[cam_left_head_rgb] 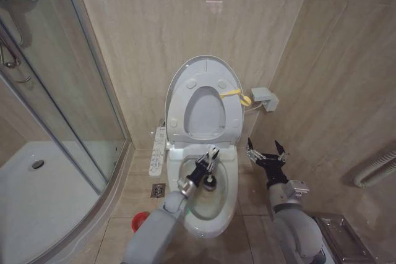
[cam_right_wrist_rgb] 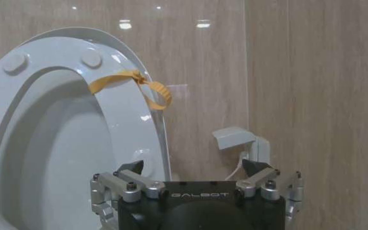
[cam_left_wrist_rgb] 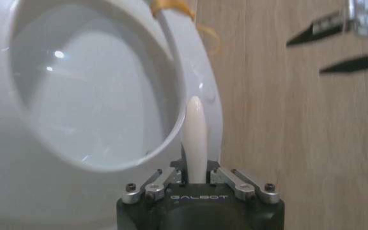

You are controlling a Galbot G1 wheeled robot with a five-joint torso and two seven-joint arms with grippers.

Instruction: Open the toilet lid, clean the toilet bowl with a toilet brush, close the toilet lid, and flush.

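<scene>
The toilet lid (cam_left_head_rgb: 205, 66) stands raised against the back wall with the ring seat (cam_left_head_rgb: 178, 106) up in front of it; a yellow strap (cam_right_wrist_rgb: 132, 82) loops over their edge. My left gripper (cam_left_head_rgb: 210, 161) hovers over the toilet bowl (cam_left_head_rgb: 230, 199), shut on the white handle of the toilet brush (cam_left_wrist_rgb: 195, 134). The brush's dark head (cam_left_head_rgb: 210, 183) hangs low inside the bowl. My right gripper (cam_left_head_rgb: 266, 153) is open and holds nothing, beside the toilet on its right. The right wrist view faces the raised lid (cam_right_wrist_rgb: 56, 52) from behind that gripper (cam_right_wrist_rgb: 190, 168).
A glass shower enclosure (cam_left_head_rgb: 62, 91) closes off the left. A control panel (cam_left_head_rgb: 159, 149) and a floor drain (cam_left_head_rgb: 158, 190) lie left of the bowl, a red cup holder (cam_left_head_rgb: 140, 219) on the floor. A white wall box (cam_left_head_rgb: 265, 98) sits right of the lid; a metal fixture (cam_left_head_rgb: 340, 233) is bottom right.
</scene>
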